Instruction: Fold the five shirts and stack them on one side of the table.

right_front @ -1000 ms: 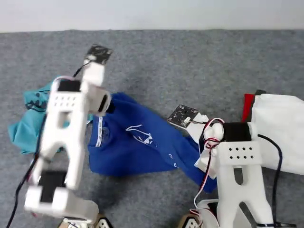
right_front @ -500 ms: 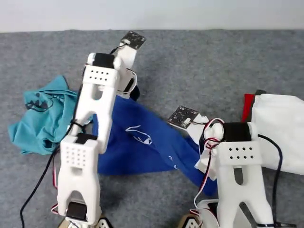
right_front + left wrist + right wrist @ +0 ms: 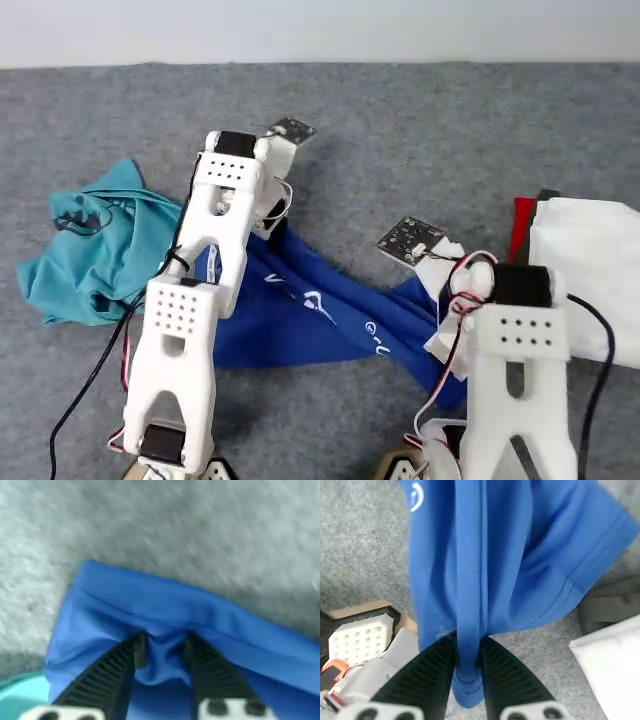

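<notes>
Grey table carries everything. The blue shirt lies mid-table, pulled into a diagonal band btwn the two arms, unfolded. White shirt sits at the right edge w/ a red shirt peeking from under it, looks like the stack side. Teal shirt is crumpled at the left, just beside the blue one.

Left end effector is closing on a bunched fold at the blue shirt's far edge, cloth puckered btwn the jaws. Right end effector is clamped narrow on a gathered ridge of the same shirt at its near right end.

Handling, my read: thin knit, light, limp, no stiffness; it drapes and bunches wherever pinched and drags easily on the rough table. Best holds are hems, shoulders or collar seam, where doubled cloth gives the jaws bite. Both arms must keep it taut or it sags and creases. A pinch on a gathered ridge, as the right one looks to have, may slip or leave the shirt lopsided.

Vs 1 s ago: left arm has moved a little rightward over the blue shirt and dropped onto its far edge; right arm has shifted slightly rightward; the blue shirt, then spread broad, is now drawn narrower and straighter.
</notes>
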Controlling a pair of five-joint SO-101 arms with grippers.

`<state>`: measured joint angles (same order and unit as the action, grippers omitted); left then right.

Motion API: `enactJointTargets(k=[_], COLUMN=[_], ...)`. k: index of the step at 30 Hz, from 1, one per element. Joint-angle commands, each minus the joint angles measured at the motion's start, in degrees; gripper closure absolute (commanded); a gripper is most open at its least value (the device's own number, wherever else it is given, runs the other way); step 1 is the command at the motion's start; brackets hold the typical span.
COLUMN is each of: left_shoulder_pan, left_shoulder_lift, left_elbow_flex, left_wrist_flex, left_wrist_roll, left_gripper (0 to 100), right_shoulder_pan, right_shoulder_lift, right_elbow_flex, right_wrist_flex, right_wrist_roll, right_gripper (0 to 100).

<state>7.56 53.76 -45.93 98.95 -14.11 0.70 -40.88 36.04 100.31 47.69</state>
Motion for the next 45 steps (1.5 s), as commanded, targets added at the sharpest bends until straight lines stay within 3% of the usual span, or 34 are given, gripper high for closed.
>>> enactJointTargets(k=[1, 7, 22, 25, 29, 31, 37, 45], left_shoulder_pan=[-0.4, -4.6, -7.3, -7.6, -12.1, -14.3, -15.8, -17.2], left_shoulder_lift=[-13.3, -29.1, -73.8, -79.7, -86.7, -89.0, -88.7, -72.4], left_elbow_flex=[17.6, 42.3, 74.9, 78.1, 76.1, 73.9, 71.8, 71.3], left_wrist_flex=[1.8, -2.2, 1.5, 1.4, 1.1, 1.1, 0.3, -5.0], left_wrist_roll=[-3.9, -6.2, -8.2, -8.6, -6.2, -4.0, -3.7, -7.2], left_gripper=[93, 97, 97, 93, 77, 72, 71, 78], right_shoulder_pan=[1.0, 1.1, 1.2, 1.2, 1.2, 1.2, 1.2, 1.2], right_shoulder_lift=[-4.4, -7.7, -7.6, -7.5, -7.5, -7.5, -7.6, -8.0], right_elbow_flex=[-0.7, -0.6, -0.4, -0.3, -0.3, -0.3, 1.8, 3.2], right_wrist_flex=[1.7, 1.6, -1.5, -1.1, -1.1, -1.1, -1.5, -1.6], right_wrist_roll=[1.5, 4.3, 4.3, 4.3, 4.3, 4.2, 4.0, 4.0], right_gripper=[98.9, 98.9, 98.9, 98.9, 98.9, 98.9, 98.9, 98.9])
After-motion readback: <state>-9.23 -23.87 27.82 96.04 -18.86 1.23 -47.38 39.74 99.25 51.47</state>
